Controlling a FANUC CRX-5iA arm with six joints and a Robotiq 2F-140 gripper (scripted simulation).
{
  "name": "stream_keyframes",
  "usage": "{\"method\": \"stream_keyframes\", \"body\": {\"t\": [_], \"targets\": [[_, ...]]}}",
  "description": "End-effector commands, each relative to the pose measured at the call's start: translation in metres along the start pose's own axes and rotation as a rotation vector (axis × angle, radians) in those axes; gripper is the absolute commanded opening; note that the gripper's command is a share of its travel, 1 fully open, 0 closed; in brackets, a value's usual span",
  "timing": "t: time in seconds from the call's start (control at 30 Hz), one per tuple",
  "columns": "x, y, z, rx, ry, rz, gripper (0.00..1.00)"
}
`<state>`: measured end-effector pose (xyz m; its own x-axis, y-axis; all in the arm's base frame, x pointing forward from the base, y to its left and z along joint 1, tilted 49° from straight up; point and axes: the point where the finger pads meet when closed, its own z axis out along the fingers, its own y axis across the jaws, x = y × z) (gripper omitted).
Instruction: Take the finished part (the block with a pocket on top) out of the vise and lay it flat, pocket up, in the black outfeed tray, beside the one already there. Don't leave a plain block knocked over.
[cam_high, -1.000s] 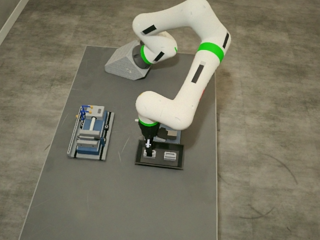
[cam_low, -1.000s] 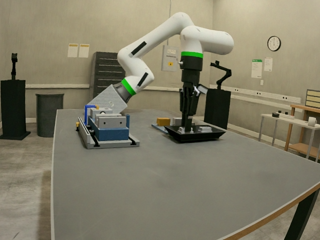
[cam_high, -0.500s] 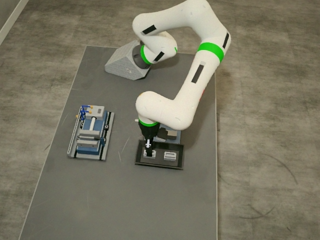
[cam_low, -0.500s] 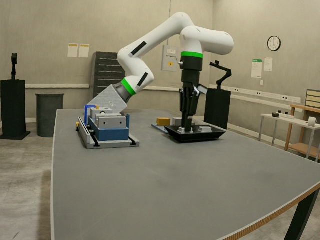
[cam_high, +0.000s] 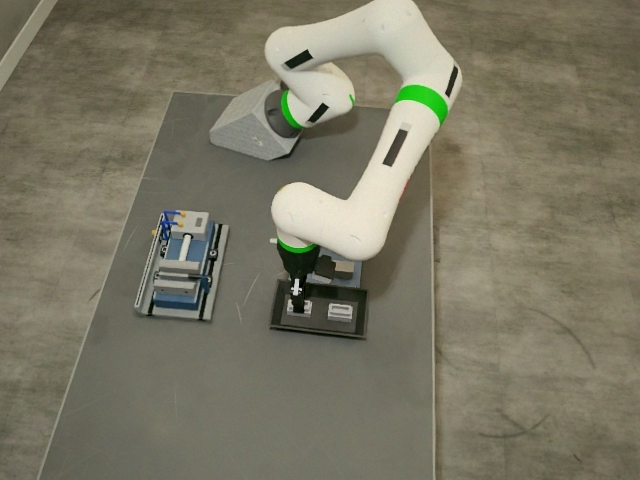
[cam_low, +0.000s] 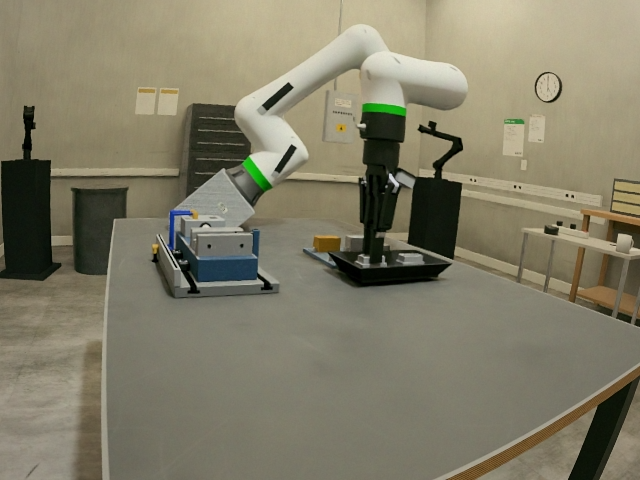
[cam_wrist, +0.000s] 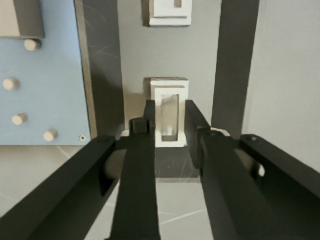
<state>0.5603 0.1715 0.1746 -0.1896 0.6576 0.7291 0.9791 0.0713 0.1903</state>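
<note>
The gripper (cam_wrist: 169, 117) points straight down into the black outfeed tray (cam_high: 360, 313), jaws pinching the finished part (cam_wrist: 169, 111), pocket up, beside the second pocketed block (cam_high: 341, 311).

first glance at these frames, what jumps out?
The big white arm arching over the grey table, its gripper pointing straight down into the black outfeed tray on the table's far side. The gripper is shut on a pocketed block, pocket up, with a second pocketed block lying beside it in the tray. To the left stands the blue vise.
</note>
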Motion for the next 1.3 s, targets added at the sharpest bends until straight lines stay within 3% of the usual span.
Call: {"method": "stream_keyframes", "body": {"t": [0.0,0.37,0.4,1.27], "targets": [[-0.0002,0.0005,-0.0010,-0.002,-0.001,0.000,0.10],[-0.0002,0.0005,-0.0010,-0.002,-0.001,0.000,0.10],[-0.0002,0.0005,-0.0010,-0.002,-0.001,0.000,0.46],[-0.0002,0.0005,-0.0010,-0.002,-0.001,0.000,0.46]]}}
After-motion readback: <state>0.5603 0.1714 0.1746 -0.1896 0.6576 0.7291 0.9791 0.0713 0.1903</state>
